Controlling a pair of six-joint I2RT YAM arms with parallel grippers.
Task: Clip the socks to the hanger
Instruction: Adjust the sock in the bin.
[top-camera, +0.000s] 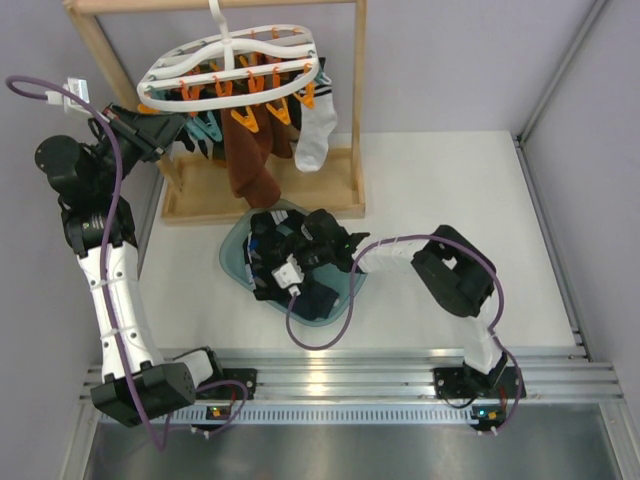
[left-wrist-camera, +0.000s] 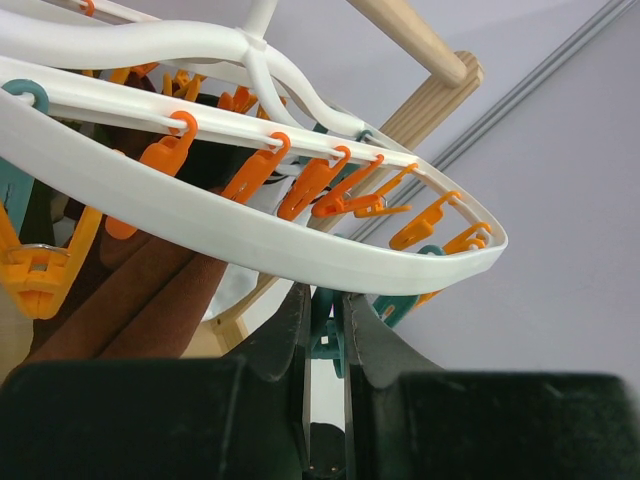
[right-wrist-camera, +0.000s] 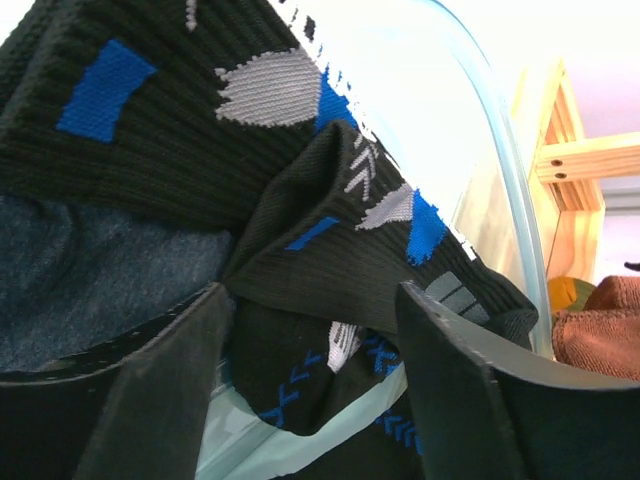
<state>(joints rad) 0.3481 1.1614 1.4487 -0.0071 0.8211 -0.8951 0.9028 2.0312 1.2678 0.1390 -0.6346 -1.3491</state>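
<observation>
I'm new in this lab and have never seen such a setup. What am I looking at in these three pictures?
Two robot arms are bolted to the near edge of a table. One picture looks down from above; the other two come from a camera on each wrist.

At the back, a wooden rack carries a white hanger with orange and teal clips. Brown socks and a white sock already hang there. On the table sits a clear tub of dark socks.

The left tool is raised under the hanger, nearly closed on a teal clip. The right tool is down in the tub, its jaws open around a fold of a black sock with blue and grey marks. It has not gripped it yet.
</observation>
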